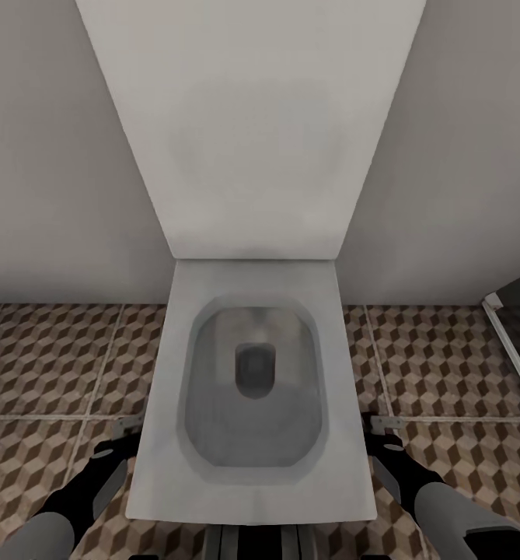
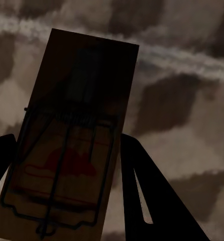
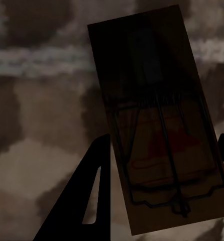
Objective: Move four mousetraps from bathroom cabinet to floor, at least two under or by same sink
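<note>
Each gripper holds one mousetrap. In the left wrist view a brown wooden mousetrap (image 2: 72,130) with a dark wire bar sits between the dark fingers (image 2: 154,196) of my left gripper (image 2: 67,186), which is shut on it above the cube-patterned bathroom floor (image 2: 187,115). A second mousetrap (image 3: 157,115) is clamped the same way in my right gripper (image 3: 157,191). From the head, the left gripper (image 1: 123,428) and right gripper (image 1: 384,426) hang low on either side of a toilet, over the bathroom floor (image 1: 50,358). The cabinet and the bathroom sink are out of view.
A white toilet (image 1: 252,474) with its lid (image 1: 252,124) raised stands straight ahead against a grey wall (image 1: 50,155), between my two arms. A dark panel with a pale frame (image 1: 512,350) stands at the right. Open tiled floor lies on both sides of the toilet.
</note>
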Available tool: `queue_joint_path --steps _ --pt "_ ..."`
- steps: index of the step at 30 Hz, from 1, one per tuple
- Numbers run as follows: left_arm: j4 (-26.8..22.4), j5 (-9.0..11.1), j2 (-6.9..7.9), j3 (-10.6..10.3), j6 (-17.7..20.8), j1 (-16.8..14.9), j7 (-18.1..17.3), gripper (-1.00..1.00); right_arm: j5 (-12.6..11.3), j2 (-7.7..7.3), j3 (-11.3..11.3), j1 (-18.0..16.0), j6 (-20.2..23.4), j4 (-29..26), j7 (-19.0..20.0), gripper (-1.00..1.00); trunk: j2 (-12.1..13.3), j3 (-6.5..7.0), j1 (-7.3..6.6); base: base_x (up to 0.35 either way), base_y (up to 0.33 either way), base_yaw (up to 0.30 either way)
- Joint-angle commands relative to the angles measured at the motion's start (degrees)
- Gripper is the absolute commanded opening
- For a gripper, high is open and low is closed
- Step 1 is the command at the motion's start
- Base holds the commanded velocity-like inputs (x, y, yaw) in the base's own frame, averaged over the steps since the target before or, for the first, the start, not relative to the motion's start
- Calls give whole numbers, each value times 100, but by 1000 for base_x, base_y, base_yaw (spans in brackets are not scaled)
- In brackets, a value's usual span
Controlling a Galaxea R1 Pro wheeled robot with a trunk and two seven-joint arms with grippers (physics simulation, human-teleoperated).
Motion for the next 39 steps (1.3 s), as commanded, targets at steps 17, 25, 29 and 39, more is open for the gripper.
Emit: queue_joint_path --steps 17,25,29,39 --pt "-54 -5 -63 -73 4 -61 35 -100 -69 -3 49 0 19 -6 -28 -100 -1 -3 -1 0 0 0" --pt "-64 10 -77 -72 -3 -62 39 -100 -73 -6 53 -3 20 -6 -28 -100 -4 -48 4 0 0 0" --pt "-65 12 -77 -72 -4 -62 25 -100 -73 -10 54 -2 20 -6 -28 -100 -9 -136 15 0 0 0" --pt "-66 13 -70 -72 -12 -62 24 -100 -74 -12 54 1 20 -6 -28 -100 -12 -181 20 0 0 0"
